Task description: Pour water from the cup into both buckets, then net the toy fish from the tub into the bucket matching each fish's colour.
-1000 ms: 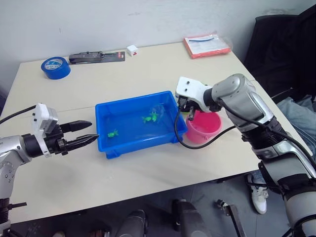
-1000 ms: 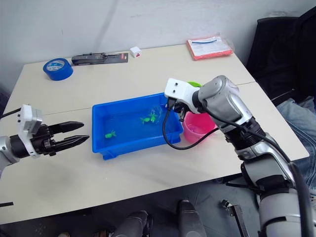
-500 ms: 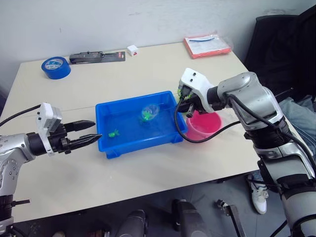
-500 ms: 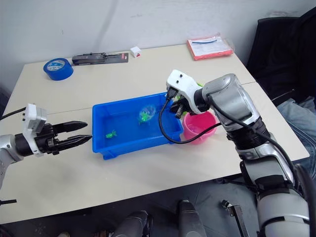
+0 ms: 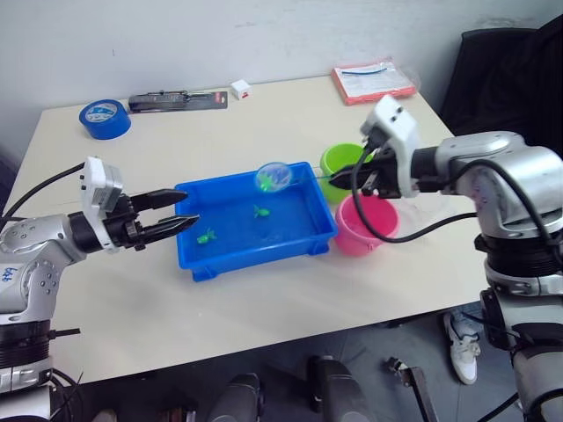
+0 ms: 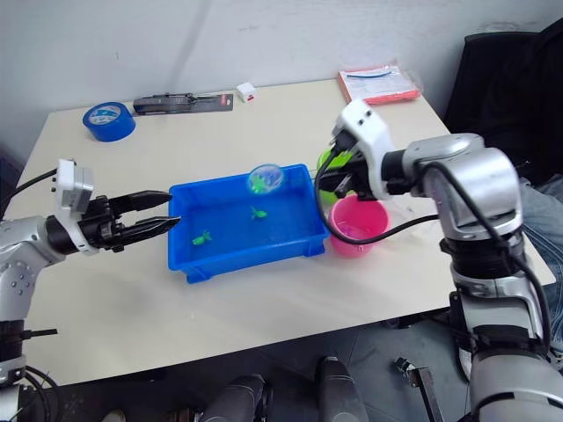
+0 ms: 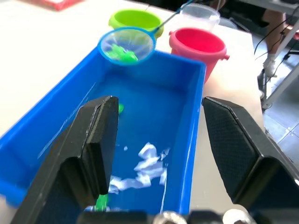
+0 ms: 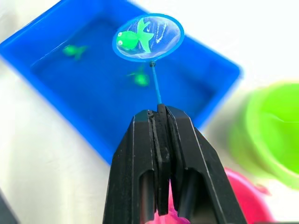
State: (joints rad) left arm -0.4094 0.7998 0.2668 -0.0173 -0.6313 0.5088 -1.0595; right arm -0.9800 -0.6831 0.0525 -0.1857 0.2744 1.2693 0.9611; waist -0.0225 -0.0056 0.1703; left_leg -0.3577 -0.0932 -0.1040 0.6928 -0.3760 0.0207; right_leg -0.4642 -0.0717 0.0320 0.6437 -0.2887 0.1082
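Since a second ago the net (image 8: pixel 148 38) has risen out of the tub (image 5: pixel 255 224), one green fish (image 8: pixel 134 39) in its mesh. My right gripper (image 8: pixel 161 114) is clamped on the handle; two fish, apparently, lie in the tub. Left gripper (image 5: pixel 178 214) hovers apart beside it.

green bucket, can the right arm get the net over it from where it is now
Probably yes. The right claw holds the net lifted above the tub rim with a green fish inside, and the green bucket sits just beside, nothing between them.
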